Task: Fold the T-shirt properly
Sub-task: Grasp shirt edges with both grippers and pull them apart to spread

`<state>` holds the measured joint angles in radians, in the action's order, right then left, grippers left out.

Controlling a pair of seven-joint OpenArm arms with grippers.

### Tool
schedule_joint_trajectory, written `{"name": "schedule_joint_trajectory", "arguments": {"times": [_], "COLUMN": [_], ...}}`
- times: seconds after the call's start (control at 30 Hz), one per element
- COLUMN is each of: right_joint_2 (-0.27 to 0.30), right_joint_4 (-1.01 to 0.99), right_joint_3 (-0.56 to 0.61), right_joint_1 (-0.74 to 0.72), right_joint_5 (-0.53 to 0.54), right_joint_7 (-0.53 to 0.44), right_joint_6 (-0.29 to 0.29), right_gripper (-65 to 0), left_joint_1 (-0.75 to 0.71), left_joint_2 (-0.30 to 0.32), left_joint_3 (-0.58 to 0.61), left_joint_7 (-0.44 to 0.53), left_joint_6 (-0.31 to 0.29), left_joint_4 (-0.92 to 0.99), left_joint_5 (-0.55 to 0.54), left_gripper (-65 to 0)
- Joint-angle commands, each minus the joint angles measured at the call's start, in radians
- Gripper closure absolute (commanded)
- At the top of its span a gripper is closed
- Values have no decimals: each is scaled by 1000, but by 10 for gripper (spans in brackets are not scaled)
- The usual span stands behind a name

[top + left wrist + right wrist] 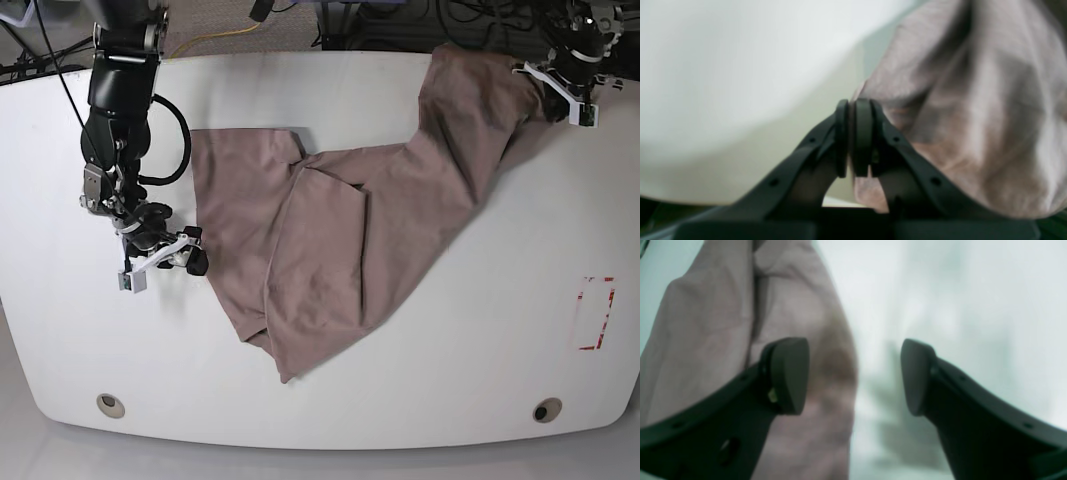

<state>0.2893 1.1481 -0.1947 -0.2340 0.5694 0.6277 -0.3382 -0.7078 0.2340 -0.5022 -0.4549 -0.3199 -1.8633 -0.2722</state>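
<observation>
The T-shirt is a mauve-brown cloth lying crumpled across the white table, stretched from mid-left up toward the back right corner. At that corner my left gripper is shut on a bunched fold of it. The left wrist view shows the pads pressed together on the T-shirt. My right gripper stands open just off the shirt's left edge. In the right wrist view the right gripper has wide-set jaws, one finger over the T-shirt and the other over bare table.
A red-outlined rectangle is marked on the table at the right. Two round holes sit near the front edge. Cables and equipment lie beyond the back edge.
</observation>
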Motion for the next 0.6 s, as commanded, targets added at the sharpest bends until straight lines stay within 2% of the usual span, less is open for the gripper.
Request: {"name": "schedule_joint_trajectory", "arguments": {"times": [0.0, 0.1, 0.2, 0.37, 0.57], "right_joint_2": [4, -25, -42, -69, -104], "right_joint_4": [-58, -89, -112, -135, -130], "right_joint_3": [-4, -4, -4, -4, 21], "right_joint_1": [-43, -61, -64, -81, -80], "right_joint_5": [10, 4, 4, 4, 4], "right_joint_7": [8, 16, 16, 17, 42], "right_joint_6": [-37, -57, -58, -58, -55], "right_gripper": [-417, -417, -417, -414, -407], "left_joint_1": [29, 98, 156, 245, 353], "left_joint_2": [11, 9, 9, 17, 34], "left_joint_3": [-42, -88, -117, -131, -102], "left_joint_7": [-32, -98, -164, -239, -282], "left_joint_6": [-41, -91, -111, -114, -115], "left_joint_4": [-17, -17, -17, -16, -16], "left_joint_5": [-6, -6, -5, 0, 106], "left_gripper": [-19, -21, -21, -21, -21]}}
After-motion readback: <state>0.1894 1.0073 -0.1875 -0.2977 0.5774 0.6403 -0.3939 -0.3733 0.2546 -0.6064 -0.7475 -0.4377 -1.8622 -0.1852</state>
